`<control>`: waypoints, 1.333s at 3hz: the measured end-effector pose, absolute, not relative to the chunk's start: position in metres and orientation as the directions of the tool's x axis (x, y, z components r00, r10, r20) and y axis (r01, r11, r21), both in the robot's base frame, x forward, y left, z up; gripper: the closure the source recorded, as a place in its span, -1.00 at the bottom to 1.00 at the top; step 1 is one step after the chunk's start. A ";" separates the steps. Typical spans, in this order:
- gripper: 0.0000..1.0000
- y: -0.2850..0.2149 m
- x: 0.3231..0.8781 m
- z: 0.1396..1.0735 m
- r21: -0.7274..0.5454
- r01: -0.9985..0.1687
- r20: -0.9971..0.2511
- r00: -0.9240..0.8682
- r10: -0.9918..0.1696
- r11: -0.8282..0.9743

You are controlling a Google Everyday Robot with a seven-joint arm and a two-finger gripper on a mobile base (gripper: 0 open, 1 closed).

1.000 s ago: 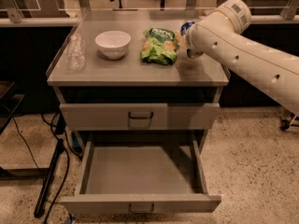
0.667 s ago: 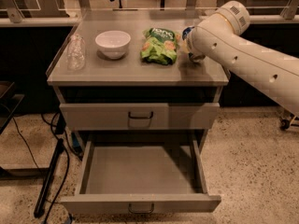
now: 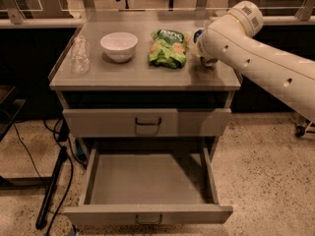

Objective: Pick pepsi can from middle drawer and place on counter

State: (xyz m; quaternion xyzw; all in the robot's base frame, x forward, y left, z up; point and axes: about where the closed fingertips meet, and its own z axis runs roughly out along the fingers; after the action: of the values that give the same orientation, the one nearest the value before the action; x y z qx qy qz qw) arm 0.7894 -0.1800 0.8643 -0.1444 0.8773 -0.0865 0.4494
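The drawer (image 3: 147, 214), pulled wide open well below the bag (image 3: 169, 48), shows nothing but its bare grey floor, so the picking half of the job looks done. The can (image 3: 198, 35) is up at surface (image 3: 128, 73) level, just right of the bag, with only a sliver of its dark blue side showing past the white arm (image 3: 256, 63).

The hand (image 3: 209, 61) sits right of the bag too, low over the surface and tucked under the arm's last joint, touching or nearly touching the can (the arm covers most of both). I cannot tell how far open the hand is, nor whether it has hold of the can. I also cannot tell whether the can's base rests on the surface or hangs just above it.

By my reading the task is near its end. What is left is to set the can down if it is not yet down, let go of it, and lift the hand away without knocking the can over or nudging it into the bag.

The bowl (image 3: 118, 45) stands left of the bag, and a clear bottle (image 3: 80, 56) stands farther left of the bag. Both are well apart from the can, so they should not get in the way.
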 end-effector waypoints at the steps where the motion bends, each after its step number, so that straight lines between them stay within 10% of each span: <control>1: 0.62 -0.180 0.789 0.864 -0.281 -0.176 -0.764 -0.554 -0.331 0.943; 4: -0.77 -0.180 0.789 0.864 -0.281 -0.176 -0.764 -0.554 -0.331 0.943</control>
State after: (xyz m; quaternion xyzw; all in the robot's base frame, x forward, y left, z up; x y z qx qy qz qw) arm 0.7894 -0.1800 0.8643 -0.1444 0.8774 -0.0865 0.4494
